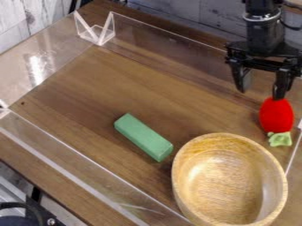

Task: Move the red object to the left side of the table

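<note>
Gripper (262, 86) hangs wide open, empty, just above the red object (276, 115) at the table's (106, 84) three o'clock.

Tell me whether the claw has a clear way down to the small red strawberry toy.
Probably yes: the open claw hangs just above the red strawberry toy, with nothing between them.

A single view looks down at a slant from above the table (106, 84), from beyond one corner, so the table edges run diagonally across the frame. It sits near: the table fills nearly all the frame. The bowl (229, 179) is cut by the lower right edge, and the arm enters from the upper right, its gripper (262, 84) just below.
</note>
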Motion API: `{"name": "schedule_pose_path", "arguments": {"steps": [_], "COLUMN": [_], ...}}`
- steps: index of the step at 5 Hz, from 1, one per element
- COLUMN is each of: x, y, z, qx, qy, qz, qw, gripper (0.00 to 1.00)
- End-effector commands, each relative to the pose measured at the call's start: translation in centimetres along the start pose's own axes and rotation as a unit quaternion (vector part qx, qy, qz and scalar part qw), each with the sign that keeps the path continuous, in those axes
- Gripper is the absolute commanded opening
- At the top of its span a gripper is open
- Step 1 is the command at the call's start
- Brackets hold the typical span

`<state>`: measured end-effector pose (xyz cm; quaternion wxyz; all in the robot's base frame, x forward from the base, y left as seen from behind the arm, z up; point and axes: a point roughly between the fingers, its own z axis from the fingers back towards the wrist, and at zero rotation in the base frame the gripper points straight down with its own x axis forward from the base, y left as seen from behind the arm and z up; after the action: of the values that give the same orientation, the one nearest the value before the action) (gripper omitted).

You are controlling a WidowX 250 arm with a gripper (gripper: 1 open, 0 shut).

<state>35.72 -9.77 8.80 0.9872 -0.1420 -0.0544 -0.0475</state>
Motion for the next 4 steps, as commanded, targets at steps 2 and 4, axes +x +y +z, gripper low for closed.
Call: {"name": "schedule_pose_path", "arguments": {"steps": [2, 4], "x": [0.9, 0.7], "y": [0.1, 0.2], "z": [1.3, 0.0], "qx": [-0.005, -0.007], "qy": [-0.033, -0.024], "qz": [-0.009, -0.009], "qw": [0.9994, 0.9996], "gripper": [1.0, 1.0]}}
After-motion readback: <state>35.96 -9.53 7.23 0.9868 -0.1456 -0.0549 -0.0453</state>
